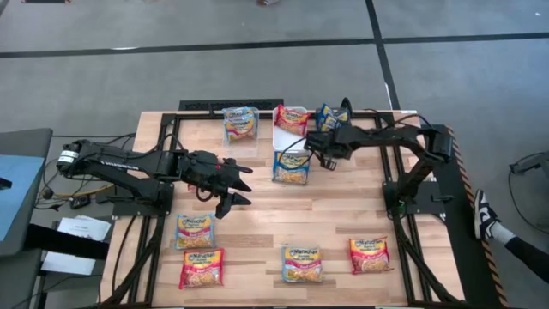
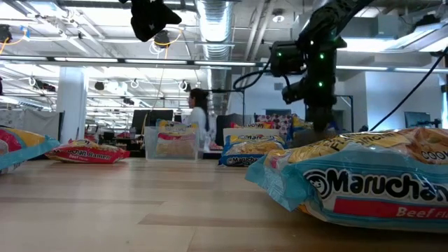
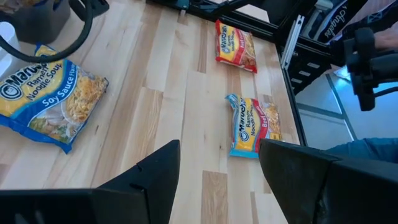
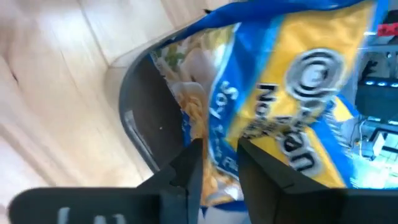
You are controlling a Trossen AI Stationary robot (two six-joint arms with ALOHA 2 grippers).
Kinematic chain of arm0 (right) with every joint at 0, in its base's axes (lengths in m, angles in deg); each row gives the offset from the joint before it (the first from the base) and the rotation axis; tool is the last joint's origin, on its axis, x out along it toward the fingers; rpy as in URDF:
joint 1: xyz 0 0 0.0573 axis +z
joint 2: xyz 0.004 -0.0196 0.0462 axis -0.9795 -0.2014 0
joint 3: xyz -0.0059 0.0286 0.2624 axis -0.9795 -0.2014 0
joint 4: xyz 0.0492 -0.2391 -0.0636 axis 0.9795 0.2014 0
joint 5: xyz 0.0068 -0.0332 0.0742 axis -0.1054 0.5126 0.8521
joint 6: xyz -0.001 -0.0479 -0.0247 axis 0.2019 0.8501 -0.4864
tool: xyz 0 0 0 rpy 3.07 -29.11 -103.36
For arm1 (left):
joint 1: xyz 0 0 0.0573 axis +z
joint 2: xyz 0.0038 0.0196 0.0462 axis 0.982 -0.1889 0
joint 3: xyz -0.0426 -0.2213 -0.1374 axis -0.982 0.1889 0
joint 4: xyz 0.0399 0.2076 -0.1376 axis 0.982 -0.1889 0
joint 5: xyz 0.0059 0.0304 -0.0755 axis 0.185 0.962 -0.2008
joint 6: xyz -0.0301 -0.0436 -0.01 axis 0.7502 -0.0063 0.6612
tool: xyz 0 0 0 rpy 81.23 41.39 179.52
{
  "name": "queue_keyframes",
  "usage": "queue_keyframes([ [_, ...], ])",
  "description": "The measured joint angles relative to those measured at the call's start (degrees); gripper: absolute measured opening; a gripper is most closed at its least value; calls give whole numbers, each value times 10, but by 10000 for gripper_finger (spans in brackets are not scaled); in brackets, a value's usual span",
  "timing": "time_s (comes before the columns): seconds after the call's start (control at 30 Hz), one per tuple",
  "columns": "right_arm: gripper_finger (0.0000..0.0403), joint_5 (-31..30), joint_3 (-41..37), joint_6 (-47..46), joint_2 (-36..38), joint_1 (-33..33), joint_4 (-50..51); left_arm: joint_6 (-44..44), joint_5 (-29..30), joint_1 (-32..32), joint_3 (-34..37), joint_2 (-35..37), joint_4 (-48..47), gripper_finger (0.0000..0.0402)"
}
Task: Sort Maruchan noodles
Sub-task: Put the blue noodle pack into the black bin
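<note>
My right gripper (image 4: pixel 219 174) points down into a dark bin (image 4: pixel 147 124) at the table's far side, its fingers a little apart. A blue-and-yellow Maruchan packet (image 4: pixel 292 93) stands tilted in that bin, one edge between the fingers. In the high view this gripper (image 1: pixel 333 135) is at the dark bin (image 1: pixel 334 113). My left gripper (image 1: pixel 243 184) hangs open above the table's left middle, holding nothing. Another blue packet (image 1: pixel 292 167) lies on the table in front of a white bin (image 1: pixel 290 129). My right gripper has its fingers (image 4: pixel 189 168) on either side of the packet's edge (image 4: pixel 217 158), coming from above and slanting down. The packet leans in the dark bin. I cannot tell whether the fingers touch it.
A clear bin (image 1: pixel 240 125) holds a yellow packet and the white bin holds a red one. Loose packets lie near the front edge: blue-yellow (image 1: pixel 196 230), red (image 1: pixel 202 268), blue (image 1: pixel 302 262), red (image 1: pixel 371 255). A person (image 2: pixel 199 115) stands in the room behind.
</note>
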Motion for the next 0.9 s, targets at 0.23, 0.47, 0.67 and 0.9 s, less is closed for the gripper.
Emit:
queue_keyframes([
  [0.23, 154, 21, 57, -34, 3, 0, 89, 0, 0, 0, 0, 0, 0, 205],
  [0.47, 146, 159, 92, 4, 3, -17, 112, 1, 0, 0, 0, 0, 0, 205],
  [0.67, 131, 229, 97, 33, 3, -55, 112, 1, 0, 0, 0, 0, 0, 205],
  [0.9, 126, 276, 97, 46, 3, -113, 108, 0, 0, 0, 0, 0, 0, 205],
])
